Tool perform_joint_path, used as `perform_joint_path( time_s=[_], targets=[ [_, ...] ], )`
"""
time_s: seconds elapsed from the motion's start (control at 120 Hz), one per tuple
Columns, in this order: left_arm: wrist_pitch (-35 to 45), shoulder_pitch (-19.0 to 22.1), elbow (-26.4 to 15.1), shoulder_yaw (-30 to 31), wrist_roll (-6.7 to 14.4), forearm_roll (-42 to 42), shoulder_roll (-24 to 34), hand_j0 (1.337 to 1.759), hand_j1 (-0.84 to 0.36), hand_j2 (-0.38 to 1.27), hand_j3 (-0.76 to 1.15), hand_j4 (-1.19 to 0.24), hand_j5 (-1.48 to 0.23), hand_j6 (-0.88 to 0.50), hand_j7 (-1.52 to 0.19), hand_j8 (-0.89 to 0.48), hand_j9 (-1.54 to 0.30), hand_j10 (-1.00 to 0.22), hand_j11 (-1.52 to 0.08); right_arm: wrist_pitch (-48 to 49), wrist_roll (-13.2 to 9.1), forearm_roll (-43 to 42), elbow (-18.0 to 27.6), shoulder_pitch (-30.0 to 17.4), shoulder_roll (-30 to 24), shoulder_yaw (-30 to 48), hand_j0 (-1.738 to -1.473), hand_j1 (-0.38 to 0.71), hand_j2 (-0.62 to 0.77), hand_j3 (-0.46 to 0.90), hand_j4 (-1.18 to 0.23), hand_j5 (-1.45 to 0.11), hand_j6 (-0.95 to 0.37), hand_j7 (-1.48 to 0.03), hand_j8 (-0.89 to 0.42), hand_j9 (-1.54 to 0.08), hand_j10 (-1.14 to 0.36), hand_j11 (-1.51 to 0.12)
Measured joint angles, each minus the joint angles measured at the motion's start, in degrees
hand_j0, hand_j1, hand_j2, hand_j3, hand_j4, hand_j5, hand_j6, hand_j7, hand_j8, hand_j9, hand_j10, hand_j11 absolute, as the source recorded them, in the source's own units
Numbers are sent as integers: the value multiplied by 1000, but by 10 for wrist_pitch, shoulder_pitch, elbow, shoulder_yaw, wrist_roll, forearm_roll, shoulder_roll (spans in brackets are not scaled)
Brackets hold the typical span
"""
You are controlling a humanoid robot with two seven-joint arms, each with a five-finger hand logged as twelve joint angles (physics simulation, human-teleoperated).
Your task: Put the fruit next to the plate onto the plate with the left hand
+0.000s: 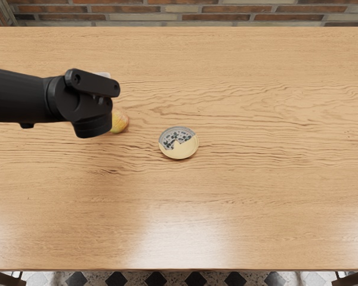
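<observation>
Your left hand [90, 113] hangs over the left part of the table [256, 196], its black arm [18, 98] coming in level from the left edge of the picture. The fruit [120, 122] lies on the wood at the hand's right side, and the hand covers the fruit's left part. From this view you cannot tell whether they touch, or whether the hand is open or closed.

Count what you have: one fruit, yellowish with a red blush; one plate [182, 152], small and round, cream with a dark pattern on its upper half; one arm in view.

The plate sits to the right of the fruit and a little nearer to you, close by but apart, with bare wood between them. It holds nothing.

The table's far edge runs under the brick wall [167, 12] and its near edge crosses the bottom of the picture. Fruit and plate both lie well away from either edge. Open wood stretches right of the plate and in front of it.
</observation>
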Motion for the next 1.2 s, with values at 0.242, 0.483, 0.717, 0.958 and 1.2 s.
perform_joint_path(
  time_s=[0.242,0.483,0.717,0.958,1.2],
  targets=[
    [-31,10,-2,-18,-61,1,0,1658,56,50,0,-246,-318,-246,-318,-246,-318,-246,-318,0,0,0,0,0,0,0,-1658,-305,-7,0,-37,-47,-37,-47,-37,-47,-37,-47],
    [-52,28,3,-19,-76,1,0,1658,56,50,0,-247,-317,-247,-317,-237,-318,-246,-318,0,0,0,0,0,0,0,-1658,-305,-7,0,-37,-47,-37,-47,-37,-47,-37,-47],
    [-55,40,22,-16,-77,0,0,1658,55,50,0,-248,-319,-248,-319,-234,-320,-247,-320,0,0,0,0,0,0,0,-1658,-305,-7,0,-37,-47,-37,-47,-37,-47,-37,-47],
    [-55,46,31,-14,-77,-16,0,1658,-44,67,0,-331,-425,-323,-425,-294,-427,-330,-427,0,0,0,0,0,0,0,-1658,-305,-7,0,-37,-47,-37,-47,-37,-47,-37,-47],
    [-52,58,33,-14,-75,-18,0,1655,-253,165,0,-553,-599,-406,-629,-397,-666,-515,-664,0,0,0,0,0,0,0,-1658,-305,-7,0,-37,-47,-37,-47,-37,-47,-37,-47]
  ],
)
